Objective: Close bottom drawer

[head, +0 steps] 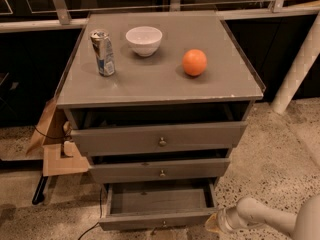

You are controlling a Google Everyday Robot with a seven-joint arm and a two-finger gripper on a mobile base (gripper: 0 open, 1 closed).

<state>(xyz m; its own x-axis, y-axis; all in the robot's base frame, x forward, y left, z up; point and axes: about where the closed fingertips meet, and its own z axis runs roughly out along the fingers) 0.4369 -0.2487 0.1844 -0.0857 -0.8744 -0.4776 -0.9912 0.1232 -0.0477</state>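
The grey cabinet (pixel 165 79) has three drawers. The bottom drawer (pixel 159 218), with the slimmest front, is pulled well out, and its empty inside shows. Its small knob (pixel 163 224) sits at the frame's lower edge. The middle drawer (pixel 161 170) and top drawer (pixel 159 139) stand slightly out. My gripper (pixel 214 222) is at the lower right, at the end of the white arm (pixel 270 218), right beside the right end of the bottom drawer's front.
On the cabinet top stand a drink can (pixel 103 53), a white bowl (pixel 144 40) and an orange (pixel 194 62). Cardboard pieces (pixel 59 149) and a dark cable lie on the floor at the left. A white post (pixel 298 69) stands at the right.
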